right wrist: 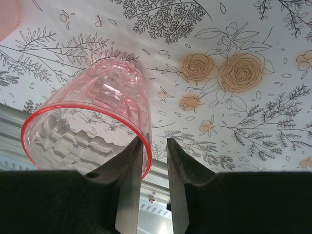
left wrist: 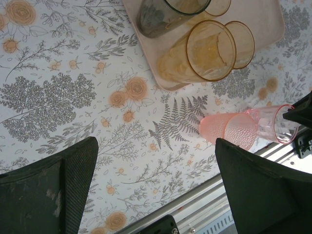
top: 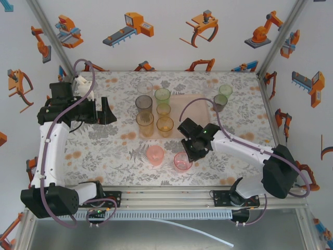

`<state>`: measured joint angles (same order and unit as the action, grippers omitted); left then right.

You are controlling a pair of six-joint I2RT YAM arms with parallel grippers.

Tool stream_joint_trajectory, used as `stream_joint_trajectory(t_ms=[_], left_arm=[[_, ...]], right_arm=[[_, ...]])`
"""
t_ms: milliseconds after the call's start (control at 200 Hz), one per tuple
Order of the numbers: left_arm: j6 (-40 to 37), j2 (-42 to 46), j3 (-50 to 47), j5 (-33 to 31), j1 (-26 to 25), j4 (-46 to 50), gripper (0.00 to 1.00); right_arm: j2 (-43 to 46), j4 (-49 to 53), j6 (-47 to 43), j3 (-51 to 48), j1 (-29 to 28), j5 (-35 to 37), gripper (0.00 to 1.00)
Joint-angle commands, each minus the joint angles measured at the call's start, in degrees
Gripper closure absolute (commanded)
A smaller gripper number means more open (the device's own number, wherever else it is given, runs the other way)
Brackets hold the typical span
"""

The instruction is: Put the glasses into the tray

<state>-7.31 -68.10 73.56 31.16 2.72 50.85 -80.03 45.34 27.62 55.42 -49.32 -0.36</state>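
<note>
The pale pink tray [top: 193, 107] lies mid-table and holds a grey tumbler [top: 144, 102], three orange ones [top: 145, 124] [top: 165, 125] and a greenish one [top: 163, 95]. Two pink tumblers [top: 155, 154] [top: 182, 162] stand on the cloth in front of it. My right gripper [top: 190, 154] [right wrist: 154, 141] is closing. It straddles the wall of the right pink tumbler [right wrist: 92, 122], one finger [right wrist: 130, 165] inside the red rim and the other outside, with a gap. My left gripper [top: 106, 112] [left wrist: 156, 170] hangs wide open over bare cloth left of the tray [left wrist: 265, 27].
A clear tumbler [top: 145, 86] stands behind the tray's left corner. A green one [top: 225, 91] and a smoky one [top: 220, 102] stand at its far right. The table's metal front rail [left wrist: 204, 195] runs just past the pink tumblers [left wrist: 229, 129].
</note>
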Motion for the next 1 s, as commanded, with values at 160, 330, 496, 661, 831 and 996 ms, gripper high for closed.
stream_joint_trajectory(t_ms=[160,330,496,661,831,996], left_arm=[[0.3,1.1,-0.8,1.5,0.4,-0.3,0.03],[0.3,1.3,-0.9,1.4,0.4,-0.4,0.03],[0.3,1.6,-1.0,1.4,0.4,-0.4,0.03],[0.4,1.9,-1.0,1.4,0.4,-0.4,0.03],[0.4,2.5,-1.2,1.0,0.4,-0.4,0.03],[0.2,2.6,-1.3,0.9,0.4,-0.5,0.03]], right_arm=[[0.4,-0.6,1.3,-0.4,-0.4,1.7,0.79],[0.8,-0.7,1.5,-0.4,-0.4,1.9,0.85],[1.1,-0.8,1.6,-0.2,-0.4,2.1,0.90],[1.8,-0.7,1.7,0.0,-0.4,2.5,0.92],[2.3,-0.1,1.7,0.8,-0.4,2.9,0.93],[2.8,0.4,1.7,1.4,-0.4,3.2,0.93]])
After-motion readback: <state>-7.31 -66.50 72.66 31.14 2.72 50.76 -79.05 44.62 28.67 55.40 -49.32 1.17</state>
